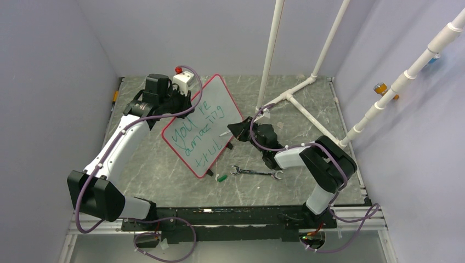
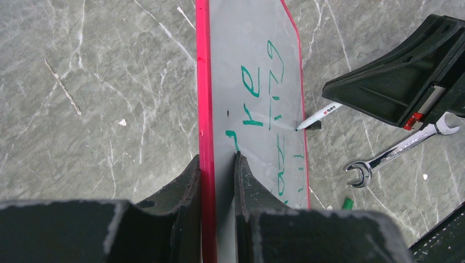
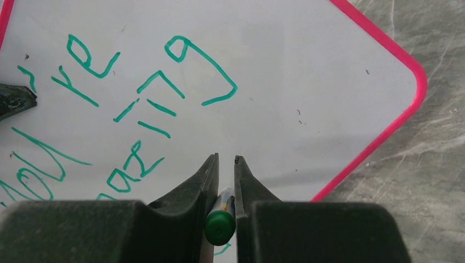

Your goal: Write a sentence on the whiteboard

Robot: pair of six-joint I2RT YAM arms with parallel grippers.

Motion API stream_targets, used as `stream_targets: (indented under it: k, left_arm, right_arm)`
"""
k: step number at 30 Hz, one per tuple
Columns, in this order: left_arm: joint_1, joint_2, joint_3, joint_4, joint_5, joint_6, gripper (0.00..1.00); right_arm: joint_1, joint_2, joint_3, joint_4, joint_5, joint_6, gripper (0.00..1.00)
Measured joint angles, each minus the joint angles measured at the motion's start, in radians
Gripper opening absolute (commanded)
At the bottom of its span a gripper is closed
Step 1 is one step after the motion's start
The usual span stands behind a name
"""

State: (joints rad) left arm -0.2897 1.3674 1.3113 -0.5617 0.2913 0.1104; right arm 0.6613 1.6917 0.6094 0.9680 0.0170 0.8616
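Pale lavender walls closed in the space on three sides: the left wall [image 1: 49, 82], the back wall [image 1: 192, 33] and the right wall [image 1: 417, 142]. The table top [image 1: 159, 170] was grey stone-patterned, veined with white. White pipes [image 1: 272, 49] rose from a tee joint [image 1: 288, 97] lying on the table's far right. A yellow fitting [image 1: 380, 87] sat by the right wall. Light was soft and even, with faint shadows.

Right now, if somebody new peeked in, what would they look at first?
Probably the whiteboard in the middle of the table, with its bright pink-red frame and green writing. The left gripper pinches its edge, and the right gripper holds a green-ended marker with its tip at the board. A shiny wrench lies nearby, beside a small green piece.
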Motion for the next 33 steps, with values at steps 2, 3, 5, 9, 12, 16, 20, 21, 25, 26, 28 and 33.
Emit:
stream_targets:
  k: [2, 3, 5, 9, 12, 16, 20, 21, 25, 26, 28, 33]
  left_arm:
    - [0.0, 0.0, 0.0, 0.0, -0.001, 0.0, 0.0]
    - [0.0, 0.0, 0.0, 0.0, -0.001, 0.0, 0.0]
    - [0.0, 0.0, 0.0, 0.0, -0.002, 0.0, 0.0]
    - [0.0, 0.0, 0.0, 0.0, -0.002, 0.0, 0.0]
    - [0.0, 0.0, 0.0, 0.0, -0.002, 0.0, 0.0]
    - [0.0, 0.0, 0.0, 0.0, -0.002, 0.0, 0.0]
    - [0.0, 0.0, 0.0, 0.0, -0.002, 0.0, 0.0]
    - [0.0, 0.0, 0.0, 0.0, -0.002, 0.0, 0.0]
    - [0.0, 0.0, 0.0, 0.0, -0.002, 0.0, 0.0]
    - [0.0, 0.0, 0.0, 0.0, -0.002, 0.0, 0.0]
    - [0.0, 0.0, 0.0, 0.0, -0.002, 0.0, 0.0]
    - [0.0, 0.0, 0.0, 0.0, -0.002, 0.0, 0.0]
  right_arm:
    - [0.0, 0.006, 0.001, 0.008, -0.001, 0.003, 0.0]
    - [0.0, 0.01, 0.001, 0.013, -0.002, 0.005, 0.0]
    - [-0.001, 0.015, 0.001, 0.023, -0.002, 0.006, 0.0]
    - [-0.006, 0.021, 0.001, 0.031, -0.005, 0.008, 0.0]
    - [-0.011, 0.024, -0.004, 0.037, -0.011, 0.011, 0.0]
    - [-0.021, 0.026, -0.016, 0.035, -0.008, 0.01, 0.0]
    - [-0.029, 0.029, -0.025, 0.032, -0.005, 0.01, 0.0]
    - [-0.031, 0.03, -0.026, 0.029, -0.003, 0.01, 0.0]
    - [-0.039, 0.032, -0.026, 0.028, -0.004, 0.01, 0.0]
    - [-0.039, 0.032, -0.025, 0.026, -0.003, 0.01, 0.0]
    - [-0.043, 0.032, -0.02, 0.019, -0.004, 0.01, 0.0]
    - [-0.068, 0.033, 0.013, -0.001, -0.003, 0.007, 0.0]
